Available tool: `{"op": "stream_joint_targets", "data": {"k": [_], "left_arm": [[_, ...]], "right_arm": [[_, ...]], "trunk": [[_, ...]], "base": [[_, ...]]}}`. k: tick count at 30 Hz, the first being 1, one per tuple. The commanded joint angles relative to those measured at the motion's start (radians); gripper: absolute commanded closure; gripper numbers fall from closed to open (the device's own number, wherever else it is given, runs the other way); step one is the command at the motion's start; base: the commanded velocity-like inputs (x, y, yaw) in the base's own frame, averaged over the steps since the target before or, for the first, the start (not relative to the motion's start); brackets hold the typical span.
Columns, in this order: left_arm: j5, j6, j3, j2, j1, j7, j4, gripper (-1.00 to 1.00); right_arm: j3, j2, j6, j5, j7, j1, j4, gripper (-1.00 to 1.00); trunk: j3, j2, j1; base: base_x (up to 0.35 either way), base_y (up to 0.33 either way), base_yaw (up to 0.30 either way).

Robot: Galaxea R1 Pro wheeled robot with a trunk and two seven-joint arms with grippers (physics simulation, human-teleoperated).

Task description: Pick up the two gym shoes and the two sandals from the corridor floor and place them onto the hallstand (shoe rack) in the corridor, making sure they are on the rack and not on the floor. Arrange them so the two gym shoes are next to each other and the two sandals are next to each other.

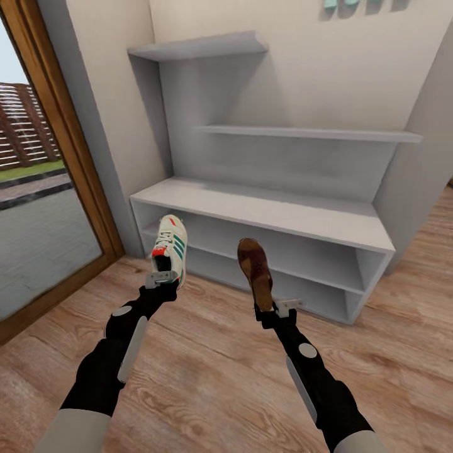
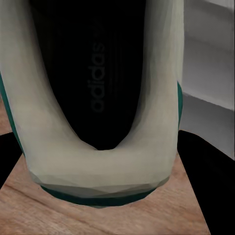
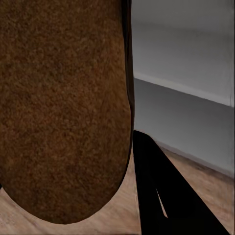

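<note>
My left gripper (image 1: 165, 279) is shut on the heel of a white gym shoe (image 1: 170, 248) with green stripes, held up toe-forward in front of the hallstand (image 1: 264, 211). The left wrist view looks into the gym shoe's (image 2: 105, 161) dark opening and pale heel collar. My right gripper (image 1: 275, 308) is shut on a brown sandal (image 1: 255, 267), raised toe-up before the lower shelves. The sandal's brown sole (image 3: 63, 107) fills much of the right wrist view, with one dark finger (image 3: 161, 191) beside it. Both hang above the corridor floor (image 1: 207, 377).
A wood-framed glass door (image 1: 44, 207) stands at the left, close to the hallstand's end. The bench top, two open lower compartments (image 1: 302, 264) and floating shelves (image 1: 302, 133) are bare. A wall corner (image 1: 421, 163) juts out at the right.
</note>
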Motion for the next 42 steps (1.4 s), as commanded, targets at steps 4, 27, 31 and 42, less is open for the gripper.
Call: {"op": "stream_joint_targets", "data": {"k": [4, 27, 31, 42], "left_arm": [[0.008, 0.006, 0.001, 0.0, 0.0, -0.001, -0.002, 1.0], [0.008, 0.006, 0.001, 0.0, 0.0, -0.001, -0.002, 1.0], [0.008, 0.006, 0.001, 0.0, 0.0, -0.001, -0.002, 1.0], [0.008, 0.006, 0.001, -0.001, 0.0, -0.001, -0.002, 1.0]], "right_arm": [[0.001, 0.0, 0.005, -0.004, -0.003, -0.001, -0.001, 1.0], [-0.001, 0.0, 0.005, -0.004, -0.003, -0.001, -0.001, 1.0], [-0.001, 0.0, 0.005, -0.004, -0.003, -0.001, -0.002, 1.0], [-0.001, 0.0, 0.005, -0.004, -0.003, -0.001, -0.01, 1.0]], "trunk": [[0.003, 0.0, 0.0], [0.022, 0.0, 0.0], [0.026, 0.0, 0.0], [0.035, 0.0, 0.0]], "base": [[0.0, 0.007, -0.275], [0.008, 0.141, -0.275], [0.0, 0.005, -0.275], [0.0, 0.0, -0.275]]}}
